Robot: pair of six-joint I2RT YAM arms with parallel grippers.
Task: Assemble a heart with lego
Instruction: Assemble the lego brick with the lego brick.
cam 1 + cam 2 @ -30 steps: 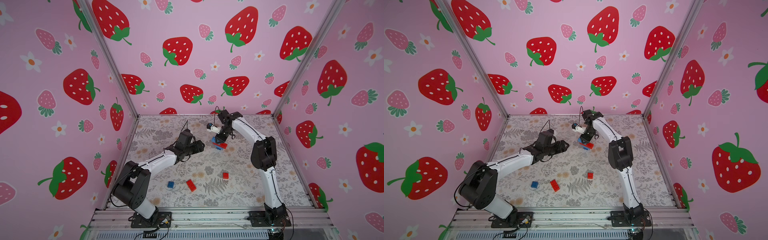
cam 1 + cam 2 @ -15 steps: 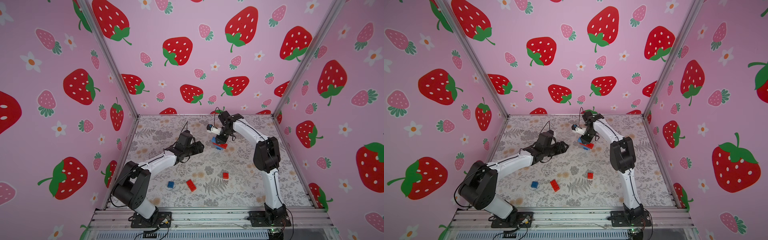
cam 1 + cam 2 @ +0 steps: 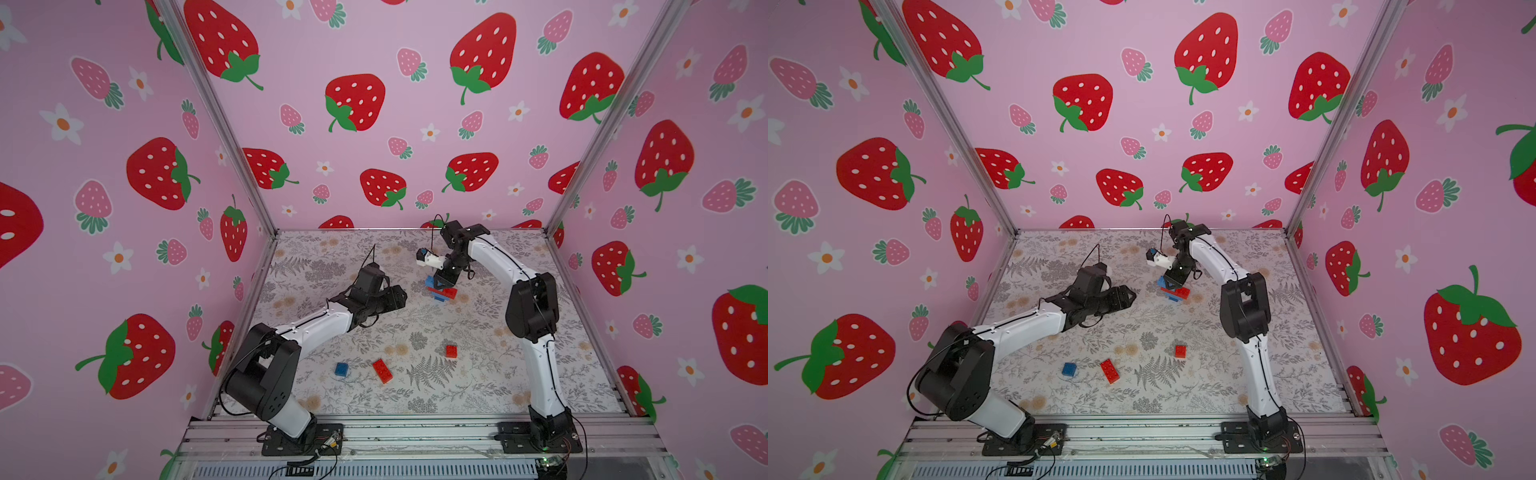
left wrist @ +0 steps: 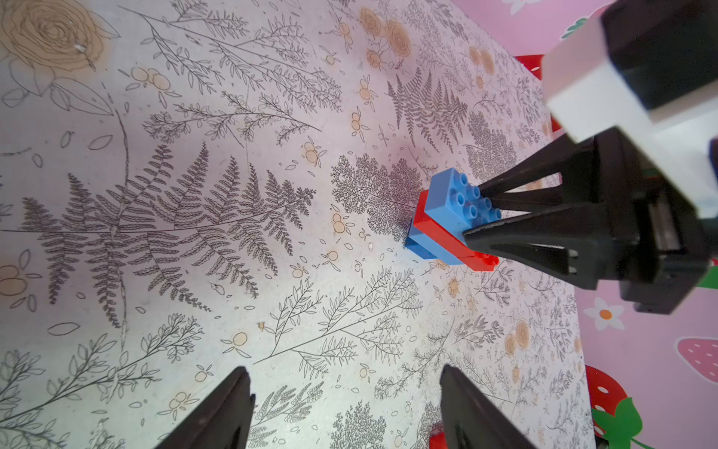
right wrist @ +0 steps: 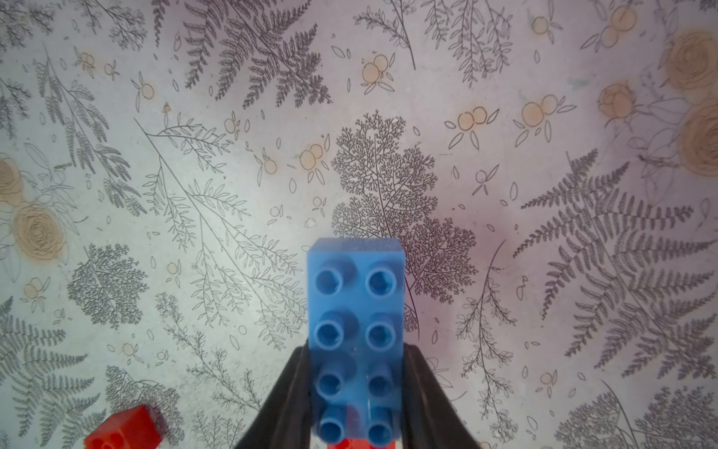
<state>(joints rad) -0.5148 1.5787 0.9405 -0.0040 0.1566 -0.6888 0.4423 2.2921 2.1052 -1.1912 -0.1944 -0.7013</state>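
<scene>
With the right hand [image 4: 474, 213] clamped on the long blue brick [image 5: 355, 311] topping the part-built heart [image 3: 441, 291] in the far half of the tabletop [image 3: 478, 374], press straight down, studs squared over the red brick [image 4: 420, 214] beneath, while the left hand [image 4: 344, 373], jaws apart and empty, could brace the stack against tipping.

3 pink strawberry-print walls [image 3: 374, 50], grey fern-print floor [image 3: 478, 374], aluminium corner posts [image 3: 221, 124].
</scene>
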